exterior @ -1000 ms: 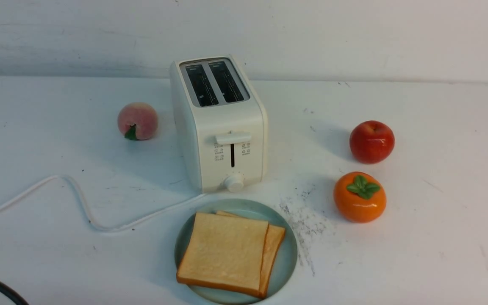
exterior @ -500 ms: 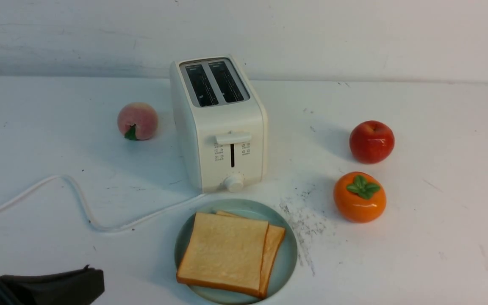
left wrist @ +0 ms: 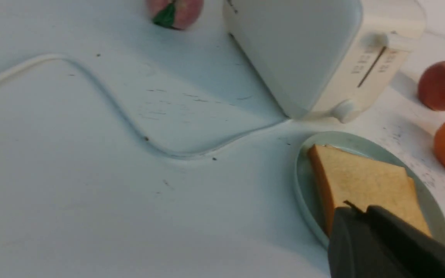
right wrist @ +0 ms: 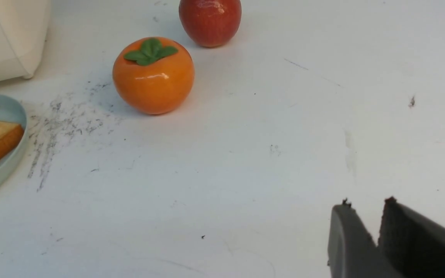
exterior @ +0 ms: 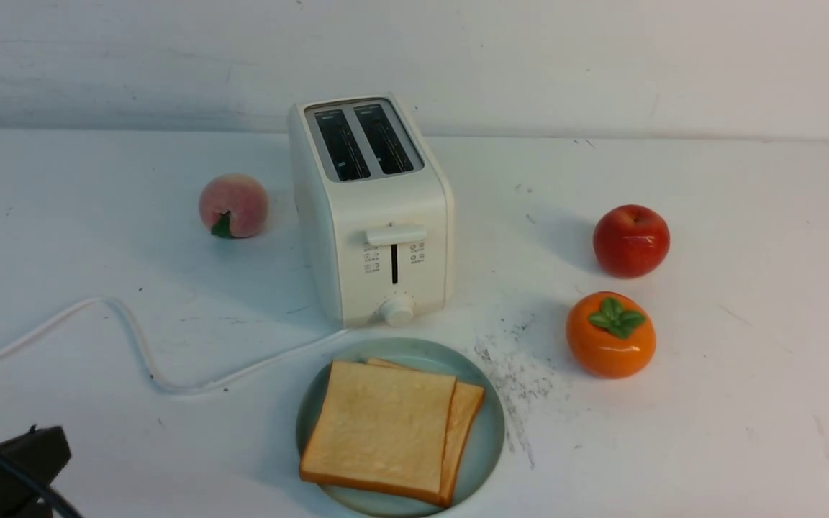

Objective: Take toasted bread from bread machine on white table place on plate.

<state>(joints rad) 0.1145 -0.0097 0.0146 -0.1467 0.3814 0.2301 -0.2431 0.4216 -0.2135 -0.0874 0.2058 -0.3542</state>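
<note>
Since both slots of the toaster are seen empty from the front, and nothing is left in it to lift, the step in hand is judged to be the clearing of the arms from the counter. The toaster stands upright at mid-counter, just behind the plate. Both slices of toast are found lying flat on the plate, one overlapping the other, with the lower slice showing along the right edge. The task's thing is therefore where it is wanted, and it should not be disturbed.

The cord is laid in a loop across the left of the counter, between the toaster and the left arm's corner. A snag is best avoided if the left arm is lifted before it is drawn aside. On the right, a persimmon is set near the plate and should be given room.

The left end effector is seen with its jaws pressed together and nothing between them, raised over the near left corner and well apart from the plate. The right end effector is shown with a narrow gap at its tips, empty, above bare counter.
</note>
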